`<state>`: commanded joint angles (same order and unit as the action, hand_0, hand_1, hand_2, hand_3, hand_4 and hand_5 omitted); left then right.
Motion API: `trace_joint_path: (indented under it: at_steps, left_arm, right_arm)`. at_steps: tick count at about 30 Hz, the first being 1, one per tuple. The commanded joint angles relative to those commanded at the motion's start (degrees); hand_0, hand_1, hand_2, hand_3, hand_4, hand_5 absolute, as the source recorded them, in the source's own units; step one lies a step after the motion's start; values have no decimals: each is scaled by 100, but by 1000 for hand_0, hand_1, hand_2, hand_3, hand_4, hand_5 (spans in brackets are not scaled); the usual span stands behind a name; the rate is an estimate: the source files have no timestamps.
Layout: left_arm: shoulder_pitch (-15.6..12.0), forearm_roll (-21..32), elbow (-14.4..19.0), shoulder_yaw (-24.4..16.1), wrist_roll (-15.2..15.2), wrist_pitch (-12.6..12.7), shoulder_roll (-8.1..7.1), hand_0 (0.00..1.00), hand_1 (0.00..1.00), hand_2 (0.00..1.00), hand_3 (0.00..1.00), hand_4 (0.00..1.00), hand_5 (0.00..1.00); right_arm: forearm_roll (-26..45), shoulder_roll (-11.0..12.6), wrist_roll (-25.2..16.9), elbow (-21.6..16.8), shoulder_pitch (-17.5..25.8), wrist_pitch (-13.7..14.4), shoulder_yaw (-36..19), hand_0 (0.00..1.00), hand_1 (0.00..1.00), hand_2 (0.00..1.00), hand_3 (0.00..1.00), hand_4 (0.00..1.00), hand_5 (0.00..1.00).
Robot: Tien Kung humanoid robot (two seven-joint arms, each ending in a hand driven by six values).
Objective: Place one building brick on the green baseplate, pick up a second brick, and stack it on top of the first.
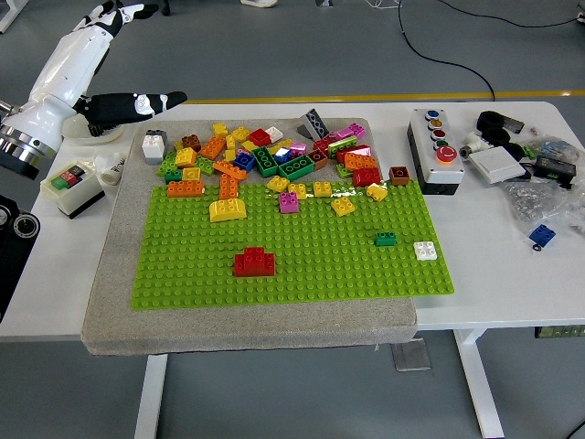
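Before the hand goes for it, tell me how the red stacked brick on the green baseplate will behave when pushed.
The red stacked brick looks like rigid plastic, so it probably won't flex. It sits low and wide, so tipping seems unlikely. If it is pressed onto the green baseplate studs, it may resist sliding.

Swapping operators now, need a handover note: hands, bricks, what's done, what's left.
Left hand: fingers extended flat, holding nothing, raised at the table's far left corner, clear of the bricks.
Right hand: out of view.
Green studded baseplate: a red brick stack, smaller red brick on a wider one, stands near its front centre. A small green brick and a small white brick sit to its right.
Loose mixed-colour brick pile along the far edge.
Done: stack looks complete.
Left: apparently nothing; check that the top brick is seated.
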<state>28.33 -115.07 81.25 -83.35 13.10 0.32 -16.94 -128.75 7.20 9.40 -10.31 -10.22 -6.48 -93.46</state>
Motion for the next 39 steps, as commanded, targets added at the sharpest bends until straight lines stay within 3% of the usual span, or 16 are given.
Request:
trace_joint_path:
  at_steps: [24,31,39]
  left_arm:
    - [68,-1,-30,-31,-1,10,-2,998,885,876,906,998,532]
    - [87,0,-31,-47,-1,12,-6,998,883,875,907,998,523]
    - [104,3,-26,-54,-1,19,-6,998,882,875,907,998,520]
  right_arm:
    - [-101,14,-51,0,84,-22,172,742,658,725,618,837,373]
    - [-125,-1,-54,0,97,-41,195,744,656,724,608,811,326]
    - [63,25,-101,0,87,72,265,743,654,725,607,812,335]
